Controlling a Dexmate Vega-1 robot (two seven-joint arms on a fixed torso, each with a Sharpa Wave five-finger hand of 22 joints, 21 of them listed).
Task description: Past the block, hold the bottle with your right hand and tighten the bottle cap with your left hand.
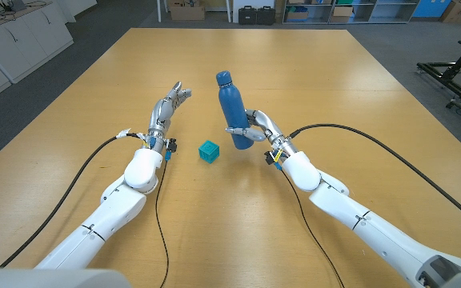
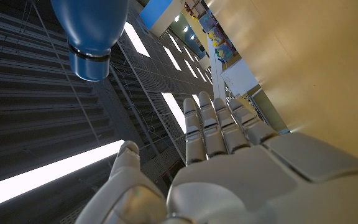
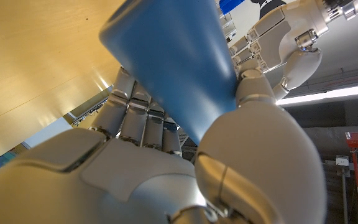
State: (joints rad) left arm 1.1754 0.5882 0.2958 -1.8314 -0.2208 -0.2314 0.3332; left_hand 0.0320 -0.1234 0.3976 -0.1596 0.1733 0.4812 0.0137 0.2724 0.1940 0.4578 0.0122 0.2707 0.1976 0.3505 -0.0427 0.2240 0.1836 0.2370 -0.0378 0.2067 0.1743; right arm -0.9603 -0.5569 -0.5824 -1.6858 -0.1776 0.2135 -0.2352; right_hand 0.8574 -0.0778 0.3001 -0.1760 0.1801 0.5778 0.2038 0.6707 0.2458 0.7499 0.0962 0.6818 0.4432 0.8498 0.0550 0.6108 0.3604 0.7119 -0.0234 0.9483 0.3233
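Two white arms reached in from the near edge of the wooden table [image 1: 310, 72], which carried everything else. Around the table's middle the blue bottle [image 1: 231, 108] was held slightly tilted, its base off the wood and its blue cap [image 1: 224, 78] on top. Right hand [image 1: 260, 128] gripped the bottle's lower part, fingers [image 3: 145, 118] wrapped behind it and thumb pressed on the near side. Left hand [image 1: 167, 106] was held left of the bottle, apart from it, holding nothing, fingers [image 2: 219, 127] extended side by side. Between the two wrists, nearer the near edge, sat the small teal block [image 1: 208, 151]
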